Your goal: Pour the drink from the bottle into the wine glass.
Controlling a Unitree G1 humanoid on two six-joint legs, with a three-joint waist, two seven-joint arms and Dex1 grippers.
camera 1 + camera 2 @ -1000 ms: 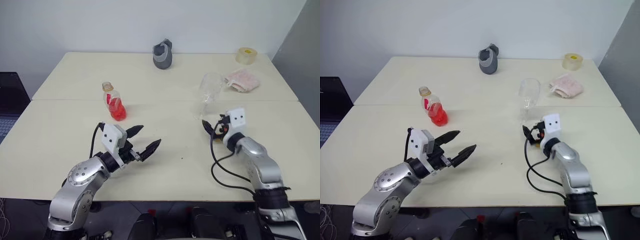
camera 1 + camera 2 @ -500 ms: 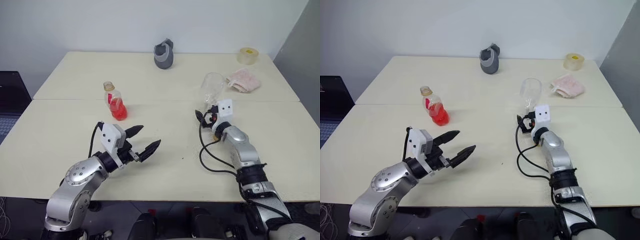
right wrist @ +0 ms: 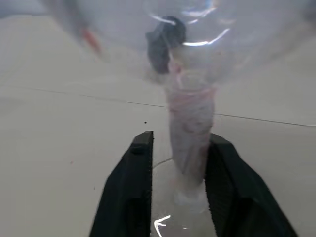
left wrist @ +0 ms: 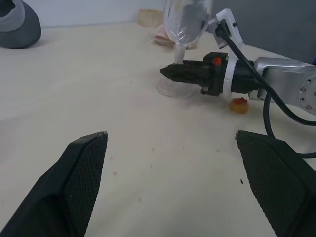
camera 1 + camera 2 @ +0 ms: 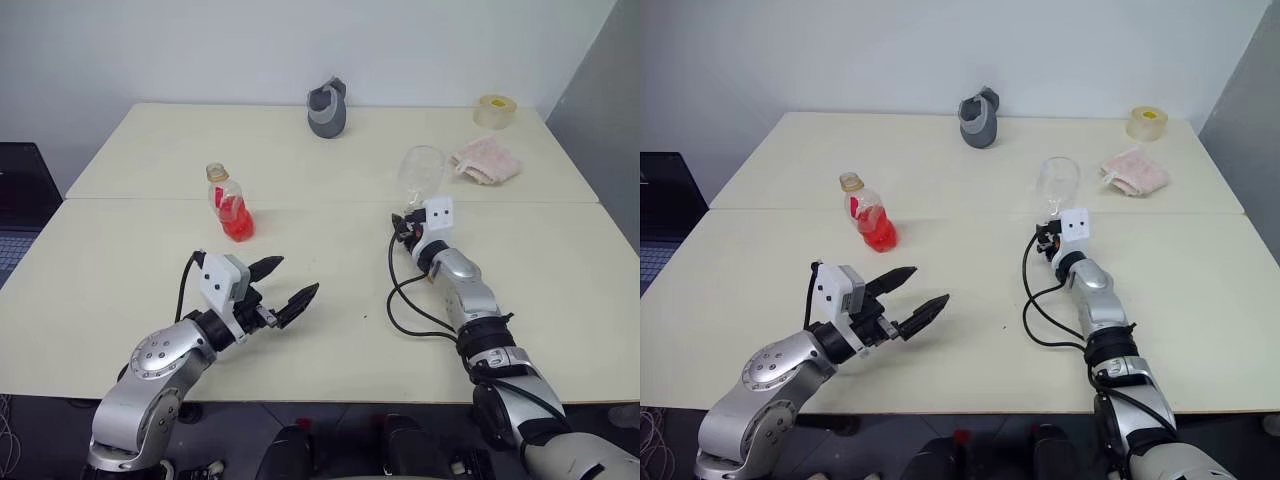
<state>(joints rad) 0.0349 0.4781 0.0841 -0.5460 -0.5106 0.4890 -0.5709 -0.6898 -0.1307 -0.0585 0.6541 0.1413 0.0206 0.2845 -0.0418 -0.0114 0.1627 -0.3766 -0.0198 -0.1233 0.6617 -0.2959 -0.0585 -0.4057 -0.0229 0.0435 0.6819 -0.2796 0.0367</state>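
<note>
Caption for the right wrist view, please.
Right claw closing around the stem of the empty wine glass.

A plain test room or lab is suggested: two cream surfaces (image 5: 330, 150) are pushed together against a bare white wall (image 5: 250, 50), a roll of tape (image 5: 494, 111) is left at a far corner, and a laptop (image 5: 20, 200) is seen beside them.

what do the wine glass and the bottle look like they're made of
The wine glass: clear, glossy, probably glass; the table shows through its bowl, and the stem carries bright glints. The bottle: clear, thin-looking, likely plastic; red drink shows through its lower half, with a red label below the neck.
</note>
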